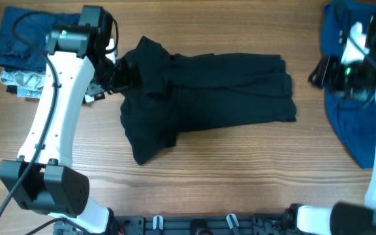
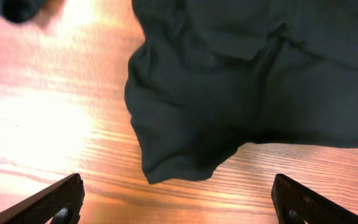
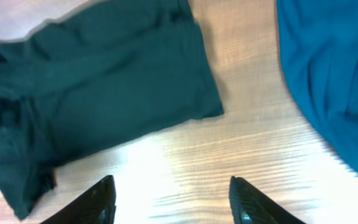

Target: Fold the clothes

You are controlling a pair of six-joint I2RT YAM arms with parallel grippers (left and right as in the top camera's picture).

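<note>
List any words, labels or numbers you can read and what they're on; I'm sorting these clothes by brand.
None can be read.
The black shirt shows no lettering in any view.
The blue garment looks plain.
The pile at left is too small to tell.

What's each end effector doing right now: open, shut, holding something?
Left end effector: open, holding nothing.
Right end effector: open, holding nothing.
</note>
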